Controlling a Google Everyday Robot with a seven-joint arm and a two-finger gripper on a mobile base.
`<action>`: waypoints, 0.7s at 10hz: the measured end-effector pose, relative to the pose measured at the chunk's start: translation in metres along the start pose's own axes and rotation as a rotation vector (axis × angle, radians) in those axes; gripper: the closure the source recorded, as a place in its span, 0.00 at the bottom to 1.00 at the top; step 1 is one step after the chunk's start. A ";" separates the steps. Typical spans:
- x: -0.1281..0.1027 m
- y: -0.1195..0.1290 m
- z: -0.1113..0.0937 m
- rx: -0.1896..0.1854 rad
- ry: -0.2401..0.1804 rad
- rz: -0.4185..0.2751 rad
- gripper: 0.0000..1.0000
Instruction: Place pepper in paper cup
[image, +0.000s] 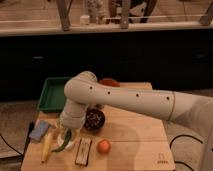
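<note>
My gripper (67, 133) is at the table's left, at the end of the white arm that reaches in from the right. It is shut on the pepper (62, 144), a slim curved green one that hangs down and to the left from the fingers. The white paper cup (71, 145) stands right under the gripper, and the arm and the pepper hide most of it. The pepper's lower end hangs in the air, past the cup's left edge in the picture. It is not inside the cup.
A yellow banana (47, 147) and a blue sponge (39, 130) lie left of the cup. A dark bowl (94, 120), a light bar with dark sides (83, 151) and an orange fruit (103, 146) are to its right. A green tray (51, 95) and an orange bowl (109, 82) are behind it on the wooden table (135, 140).
</note>
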 end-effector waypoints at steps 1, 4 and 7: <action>0.000 0.000 0.001 0.002 -0.005 -0.007 0.96; -0.002 -0.004 0.004 0.010 -0.025 -0.043 0.96; -0.002 -0.007 0.007 0.021 -0.038 -0.073 0.96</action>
